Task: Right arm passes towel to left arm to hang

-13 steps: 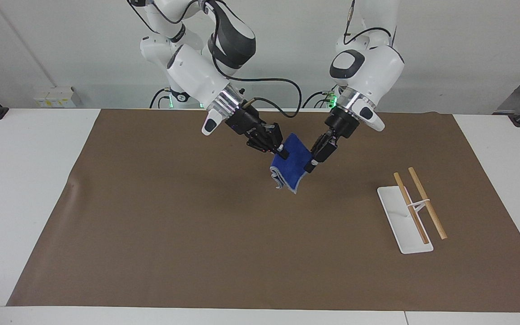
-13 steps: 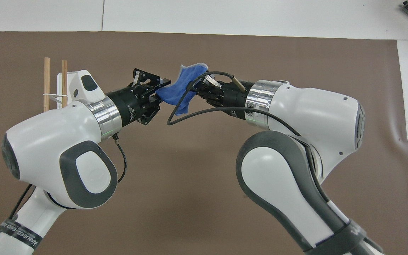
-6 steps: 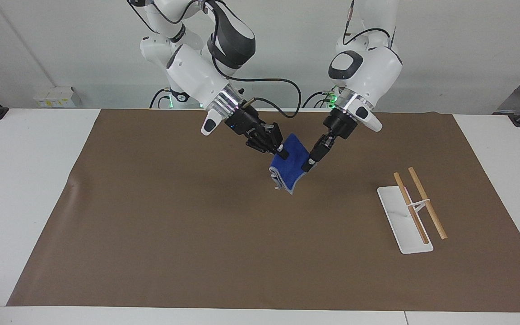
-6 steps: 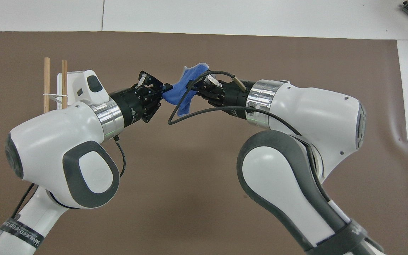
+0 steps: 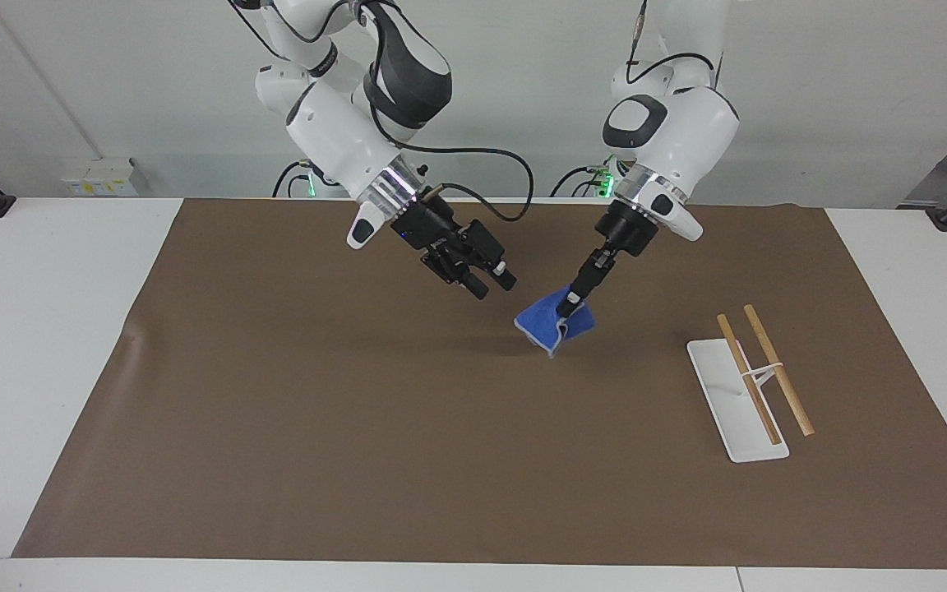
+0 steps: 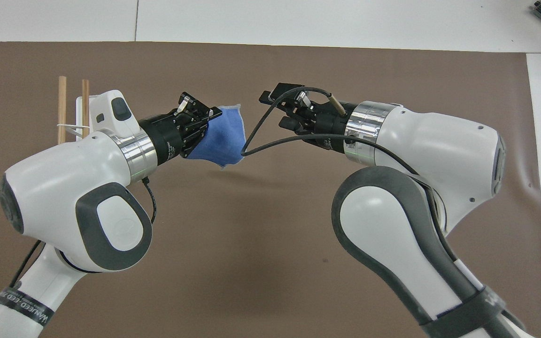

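Note:
The blue towel (image 5: 550,325) (image 6: 224,137) hangs in the air over the middle of the brown mat (image 5: 317,427), crumpled and drooping from one corner. My left gripper (image 5: 569,309) (image 6: 210,123) is shut on that upper corner and points more sideways than down. My right gripper (image 5: 495,286) (image 6: 275,111) is open, with nothing between its fingers. It hovers over the mat, apart from the towel, toward the right arm's end of the table.
A white rack base with two wooden rods (image 5: 751,385) (image 6: 73,109) lies on the mat toward the left arm's end of the table. A black cable (image 6: 251,136) loops from the right wrist near the towel. White tabletop (image 5: 46,329) borders the mat.
My right gripper opened, let go of the towel and drew back. The towel swung down and now hangs from my left gripper alone, which shut on it and shifted slightly toward the rack.

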You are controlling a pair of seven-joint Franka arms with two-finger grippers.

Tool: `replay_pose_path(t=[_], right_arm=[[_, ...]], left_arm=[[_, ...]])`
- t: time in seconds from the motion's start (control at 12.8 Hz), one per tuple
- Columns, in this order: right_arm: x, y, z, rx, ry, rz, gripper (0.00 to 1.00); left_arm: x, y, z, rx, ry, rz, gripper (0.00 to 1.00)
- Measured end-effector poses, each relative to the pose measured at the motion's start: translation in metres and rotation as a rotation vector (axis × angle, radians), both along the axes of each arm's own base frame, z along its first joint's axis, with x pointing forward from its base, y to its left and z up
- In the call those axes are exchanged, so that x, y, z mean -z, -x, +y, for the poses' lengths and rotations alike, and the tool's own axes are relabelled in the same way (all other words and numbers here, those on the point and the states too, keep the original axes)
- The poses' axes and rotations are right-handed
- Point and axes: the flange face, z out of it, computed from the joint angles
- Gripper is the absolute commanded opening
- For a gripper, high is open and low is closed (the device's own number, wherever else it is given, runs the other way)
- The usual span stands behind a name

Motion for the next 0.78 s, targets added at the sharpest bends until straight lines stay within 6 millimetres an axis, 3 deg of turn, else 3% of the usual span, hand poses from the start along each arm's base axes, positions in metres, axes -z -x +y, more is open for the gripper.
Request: replay_pose_path(t=[0.24,0.47,0.63,0.78], right_arm=[[0.006,-0.001,-0.015,-0.049,0.100,0.002,0.89],[0.013,-0.002,-0.032,-0.158,0.307,-0.008,0.95],[0.018,-0.002,-0.041,-0.220,0.451,-0.022,0.95],[0.023,0.000,-0.047,-0.273,0.559,-0.013,0.96]], left_arm=[[0.013,-0.018,0.032,0.026,-0.082,-0.058,0.00],[0.037,-0.037,0.070,0.036,-0.162,-0.085,0.00],[0.047,-0.048,0.103,0.015,-0.198,-0.093,0.00],[0.049,-0.058,0.149,-0.004,-0.249,-0.125,0.00]])
